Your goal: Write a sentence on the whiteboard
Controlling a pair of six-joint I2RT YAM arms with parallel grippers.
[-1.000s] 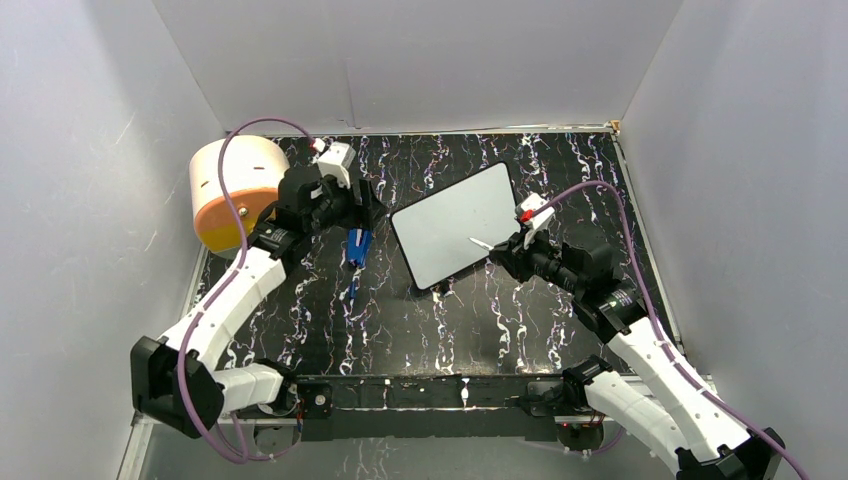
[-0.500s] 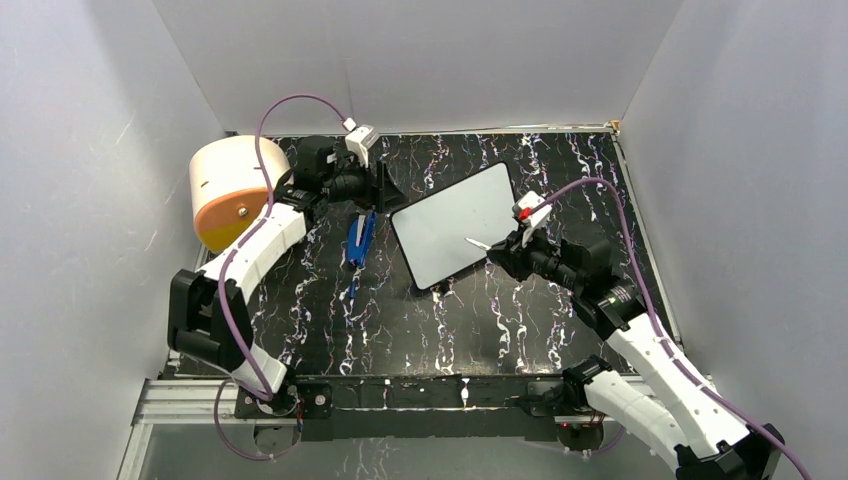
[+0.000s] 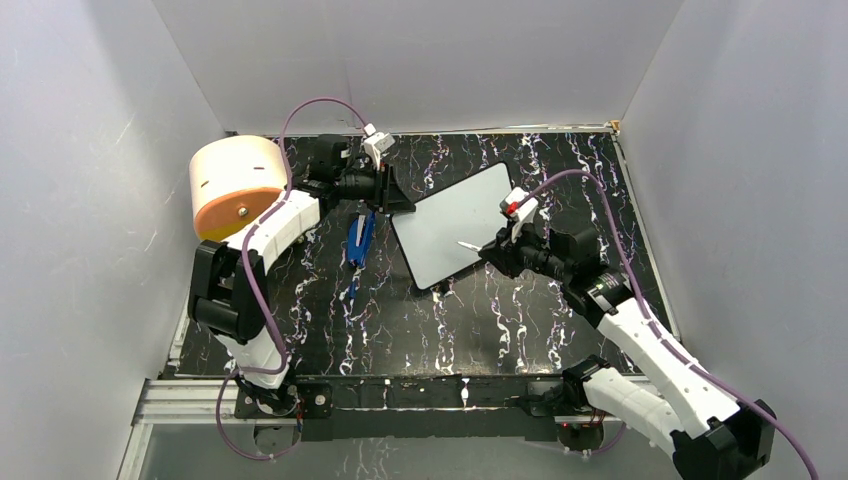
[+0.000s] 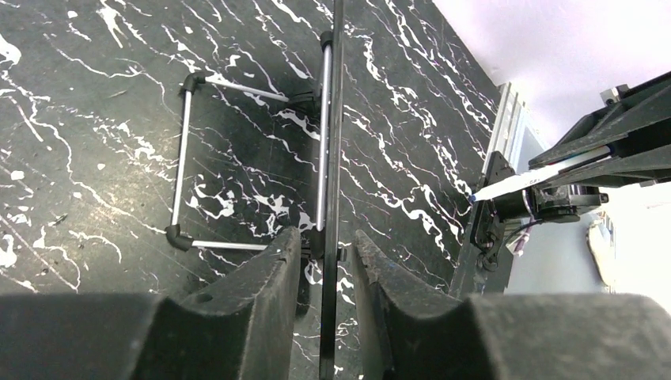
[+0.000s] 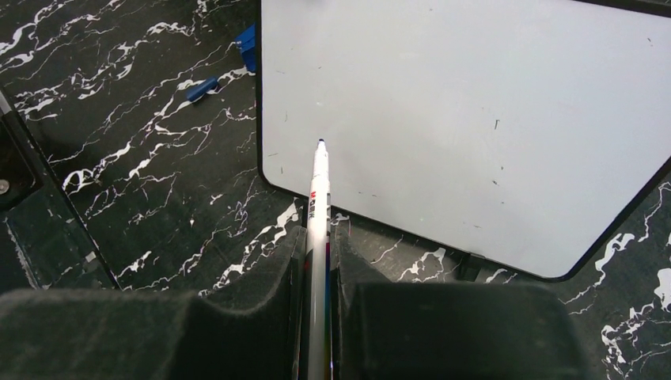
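The whiteboard (image 3: 455,225) lies tilted mid-table, its white face blank (image 5: 475,119); no sentence shows on it. My left gripper (image 3: 395,197) is at the board's far left corner. In the left wrist view the board's thin black edge (image 4: 331,142) runs between my fingers (image 4: 326,237), with a narrow gap on each side. My right gripper (image 3: 495,250) is shut on a white marker (image 5: 319,182). The marker's blue tip (image 3: 462,243) hovers over the board's near left part.
A cream and orange cylinder (image 3: 235,190) stands at the far left. A blue object (image 3: 358,238) lies left of the board, with a small blue piece (image 5: 202,87) beside it. A wire stand (image 4: 183,150) sits under the board. White walls close in the table.
My left arm has swung right from the blue object to the board's corner, and its jaws have narrowed around the edge. My right gripper has shifted slightly left with the marker.
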